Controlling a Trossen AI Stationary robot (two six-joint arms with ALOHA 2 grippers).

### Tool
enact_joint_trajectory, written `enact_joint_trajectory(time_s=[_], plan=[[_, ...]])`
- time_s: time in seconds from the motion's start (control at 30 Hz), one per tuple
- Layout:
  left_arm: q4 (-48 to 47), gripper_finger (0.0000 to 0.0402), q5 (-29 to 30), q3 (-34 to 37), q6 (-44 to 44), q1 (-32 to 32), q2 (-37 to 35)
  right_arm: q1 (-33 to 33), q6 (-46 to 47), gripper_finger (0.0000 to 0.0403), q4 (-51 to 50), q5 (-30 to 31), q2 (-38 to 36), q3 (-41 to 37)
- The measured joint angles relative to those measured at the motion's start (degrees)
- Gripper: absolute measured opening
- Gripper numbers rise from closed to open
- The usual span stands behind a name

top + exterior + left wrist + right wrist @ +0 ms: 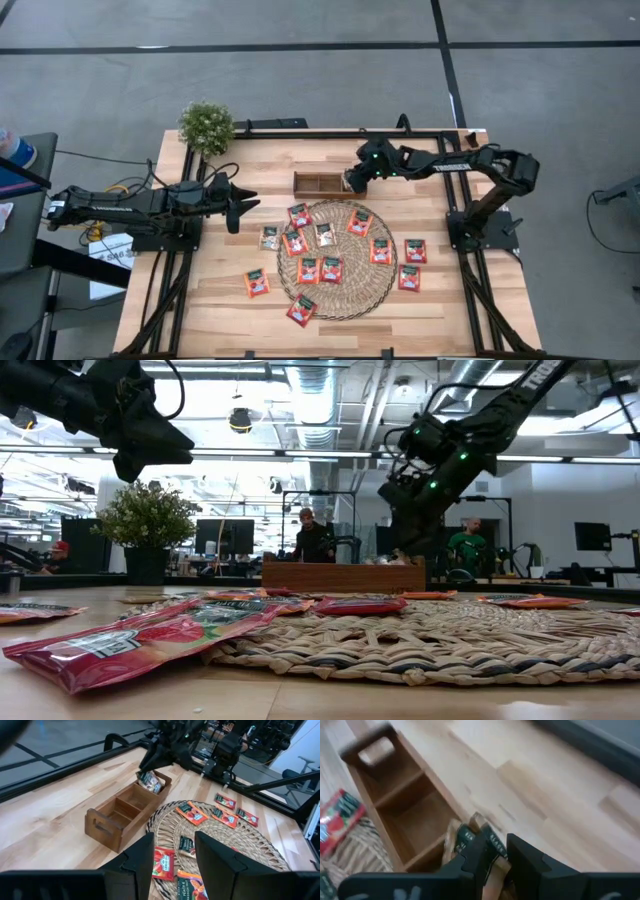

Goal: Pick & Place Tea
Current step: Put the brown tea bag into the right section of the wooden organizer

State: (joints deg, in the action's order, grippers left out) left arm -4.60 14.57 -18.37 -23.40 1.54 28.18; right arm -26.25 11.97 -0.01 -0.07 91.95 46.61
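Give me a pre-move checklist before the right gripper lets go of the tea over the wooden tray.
1. Right gripper holds a tea sachet: ok.
2. Sachet is over the end compartment of the wooden tray: ok.
3. The other two tray compartments are free: ok.
4. Sachet sits flat in the compartment: not ok, it is tilted against the wall.
5. Left gripper is well away from the tray, beside the woven mat: ok.
6. Whether other sachets already lie in that compartment: cannot tell.
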Motion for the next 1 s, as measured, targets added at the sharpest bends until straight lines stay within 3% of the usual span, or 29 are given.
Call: enact_joint_trajectory(time_s=[0.37, 1.0], plan=[[0.0, 0.0133, -2.4, 0.0, -0.6, 0.0, 0.0, -0.1, -3.5, 0.0070, -5.5, 0.0, 2.5, 5.8], [0.0, 0.0133, -2.4, 0.0, -0.5, 0.0, 0.0, 0.0, -5.0, 0.0070, -11.0, 0.2, -0.4, 5.9]])
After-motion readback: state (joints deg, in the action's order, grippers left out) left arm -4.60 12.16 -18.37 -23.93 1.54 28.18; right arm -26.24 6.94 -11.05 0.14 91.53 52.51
